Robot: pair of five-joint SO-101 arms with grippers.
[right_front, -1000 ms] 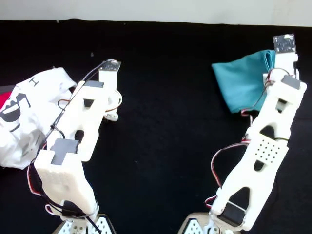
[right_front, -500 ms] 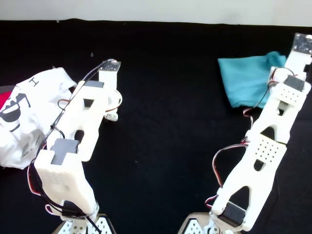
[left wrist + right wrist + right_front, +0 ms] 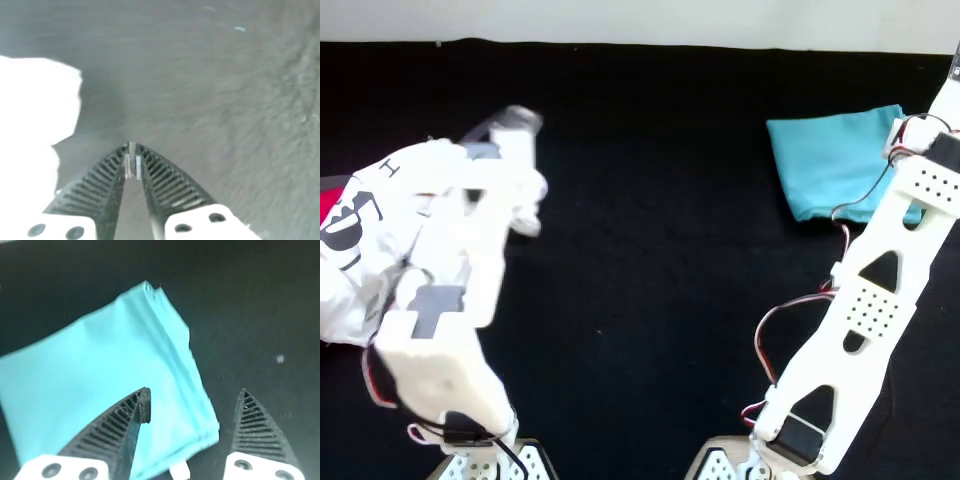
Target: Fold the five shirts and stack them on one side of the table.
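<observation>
- The teal shirt point(image 3: 835, 160) is lying folded into a flat, squarish packet on the black tablecloth point(image 3: 660, 250), at the far right of the table.
- The right arm point(image 3: 880, 290) is stretching along that packet's right edge, and its wrist is covering a strip of the fabric in the high view.
- The right gripper point(image 3: 194, 401) is hanging over one corner of the teal shirt point(image 3: 95, 390) with its fingers spread wide apart and nothing between them being squeezed.
- One of its fingers point(image 3: 131, 420) is sitting above the teal fabric, while the other is sitting above bare black cloth just past the layered fold edge, so the shirt's corner is falling in the gap between them.
- Neither fingertip is touching the fabric.
- The white shirt point(image 3: 375, 240), printed in black, is lying in a crumpled heap at the table's left edge, well apart from the teal one, with something red point(image 3: 330, 200) peeking out beside it.
- The left arm point(image 3: 460, 250) is reaching across the heap's right side.
- The left gripper point(image 3: 131, 162) is pointing down at the dark cloth with its fingers pressed together, tips meeting and gripping nothing.
- The white shirt point(image 3: 30, 115) is lying just beside those closed fingers, off to one side and not between them.
</observation>
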